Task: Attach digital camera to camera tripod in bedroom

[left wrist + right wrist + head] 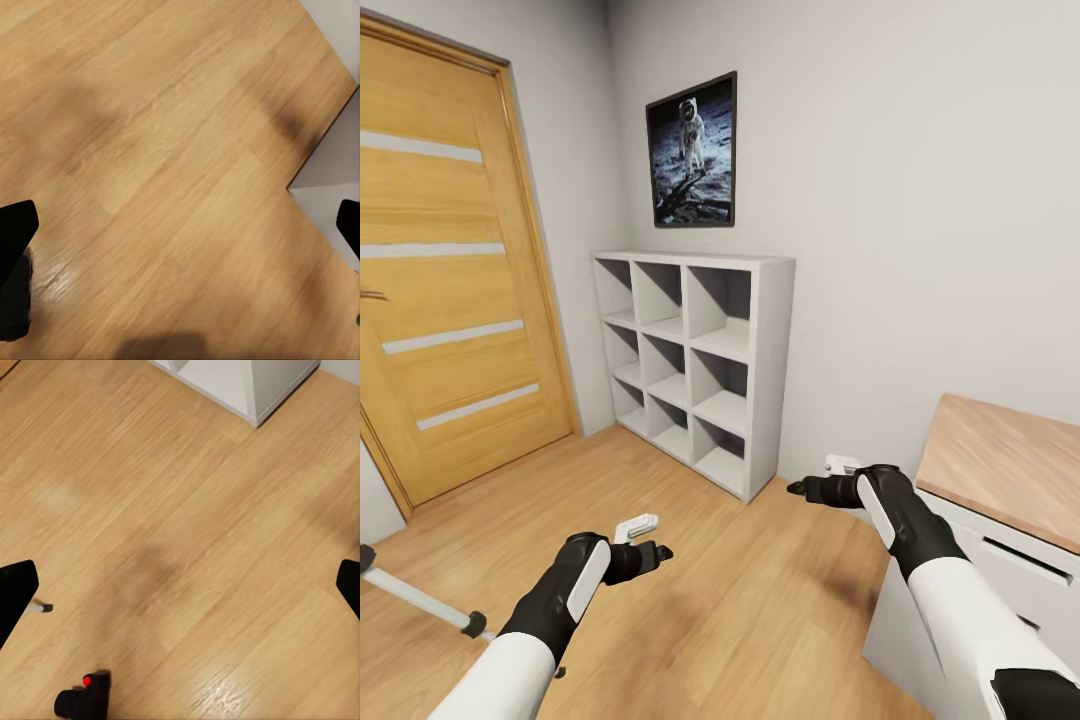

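Both hands empty, fingers spread apart, above wood floor. Left hand and right hand both short of white cube shelf. Digital camera lies on floor, well clear of shelf corner. Silver tripod leg left of left hand. Oak door left of shelf, astronaut picture above it.
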Tool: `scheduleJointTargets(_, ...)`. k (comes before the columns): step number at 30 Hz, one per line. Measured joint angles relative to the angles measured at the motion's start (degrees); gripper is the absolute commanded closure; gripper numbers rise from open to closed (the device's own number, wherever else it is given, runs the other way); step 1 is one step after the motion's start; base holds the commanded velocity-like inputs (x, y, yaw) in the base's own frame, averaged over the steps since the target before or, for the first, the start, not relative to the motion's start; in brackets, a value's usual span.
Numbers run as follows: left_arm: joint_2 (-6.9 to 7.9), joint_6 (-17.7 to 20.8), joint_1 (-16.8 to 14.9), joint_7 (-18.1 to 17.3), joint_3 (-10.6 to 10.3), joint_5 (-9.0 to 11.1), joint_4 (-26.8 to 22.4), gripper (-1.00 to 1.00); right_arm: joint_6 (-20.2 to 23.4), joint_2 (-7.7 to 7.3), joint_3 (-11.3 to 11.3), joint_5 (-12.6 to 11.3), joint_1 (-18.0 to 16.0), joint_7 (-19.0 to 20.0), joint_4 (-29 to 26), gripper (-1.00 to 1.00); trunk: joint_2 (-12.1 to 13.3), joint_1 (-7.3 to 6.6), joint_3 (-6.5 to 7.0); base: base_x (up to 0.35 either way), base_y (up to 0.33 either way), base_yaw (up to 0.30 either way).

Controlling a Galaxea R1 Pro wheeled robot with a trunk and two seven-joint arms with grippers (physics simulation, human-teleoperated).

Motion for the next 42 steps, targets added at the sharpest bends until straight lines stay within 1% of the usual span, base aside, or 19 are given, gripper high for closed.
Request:
scheduleJointTargets(13,0.05,-0.15,0.00,0.19,-0.14,-0.17,0.11,-1.00,1.36,0.05,0.05,0.00,0.00,0.31,0.03,-1.00,-5.21,2.86,-2.33,0.000,0.000,0.000)
scheduleJointTargets(26,0.05,-0.17,0.00,0.53,-0.23,-0.65,0.63,-1.00,1.43,0.13,-0.02,0.08,0.00,0.25,0.01,-1.00,-10.43,5.71,-4.67,0.000,0.000,0.000)
scheduleJointTargets(35,-0.03,-0.16,0.00,4.85,-0.29,-1.01,0.79,-1.00,1.35,0.14,-0.03,0.08,0.00,0.24,0.02,-1.00,-14.04,7.69,-6.28,0.000,0.000,0.000)
scheduleJointTargets(42,-0.17,-0.14,0.00,6.47,-0.34,-1.12,0.71,-1.00,1.32,0.14,-0.03,0.08,0.00,0.24,0.01,-1.00,-16.85,9.23,-7.54,0.000,0.000,0.000)
